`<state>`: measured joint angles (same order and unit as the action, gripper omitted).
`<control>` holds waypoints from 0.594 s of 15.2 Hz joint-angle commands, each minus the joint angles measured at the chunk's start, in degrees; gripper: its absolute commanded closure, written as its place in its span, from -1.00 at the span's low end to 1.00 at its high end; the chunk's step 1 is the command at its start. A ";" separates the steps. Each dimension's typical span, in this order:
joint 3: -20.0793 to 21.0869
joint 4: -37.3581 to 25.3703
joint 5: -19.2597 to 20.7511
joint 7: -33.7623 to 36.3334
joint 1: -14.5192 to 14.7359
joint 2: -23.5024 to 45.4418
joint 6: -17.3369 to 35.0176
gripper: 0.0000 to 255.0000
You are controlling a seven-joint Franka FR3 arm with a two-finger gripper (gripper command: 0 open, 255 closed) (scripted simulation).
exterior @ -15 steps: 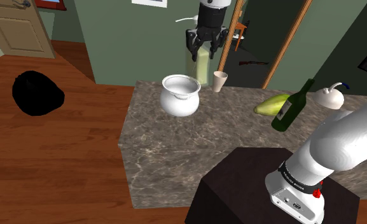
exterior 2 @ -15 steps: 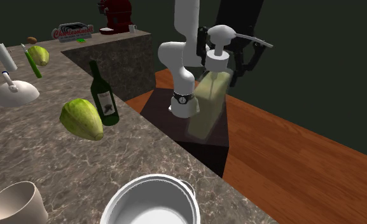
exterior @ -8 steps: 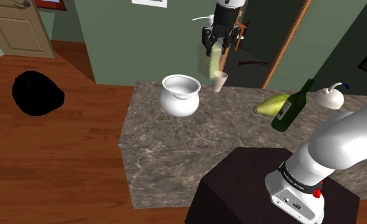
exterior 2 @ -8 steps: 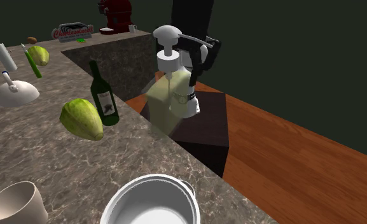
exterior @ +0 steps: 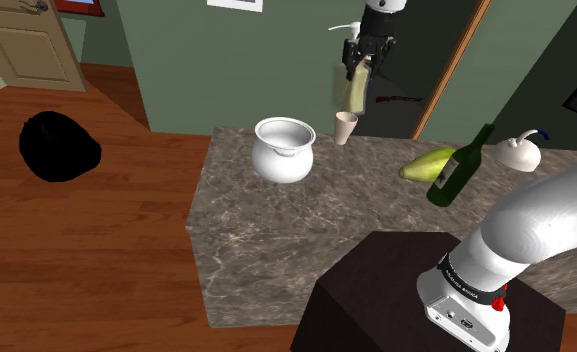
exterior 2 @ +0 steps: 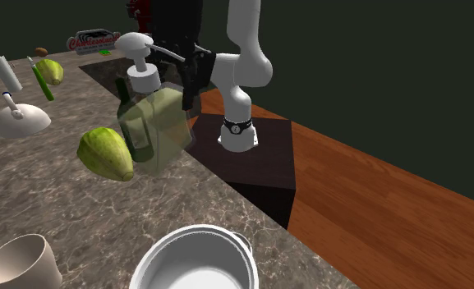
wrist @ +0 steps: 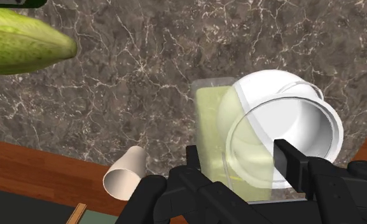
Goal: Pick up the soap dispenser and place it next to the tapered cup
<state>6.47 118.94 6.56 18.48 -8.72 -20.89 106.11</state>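
Soap dispenser (exterior 2: 151, 130), clear with pale yellow-green liquid and a white pump, is clamped in the end effector (wrist: 239, 162).

White glossy arm (exterior: 541, 225), black lettered band, red button; black jaws.

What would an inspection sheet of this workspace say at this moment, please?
Surface: marbled stone counter, nothing spilled.
Job's things: soap dispenser, clear with yellowish liquid and a white pump, held in the air above the counter, not yet set down; tapered cup upright near the counter's far edge.
Clutter: white pot beside the cup; green bottle; green fruit; white domed item.
Hand: hand shut on the dispenser's body.
Cables: nothing seen.
Surroundings: wooden floor with a black blob, green wall, door, dark stand.
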 commanded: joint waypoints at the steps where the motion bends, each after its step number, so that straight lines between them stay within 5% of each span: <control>1: -2.00 -0.64 0.40 -2.85 -1.03 0.92 0.67 1.00; 9: -9.21 -5.94 0.95 -13.46 -4.88 6.72 2.51 1.00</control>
<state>-1.79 114.07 7.52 6.58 -13.09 -15.09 108.52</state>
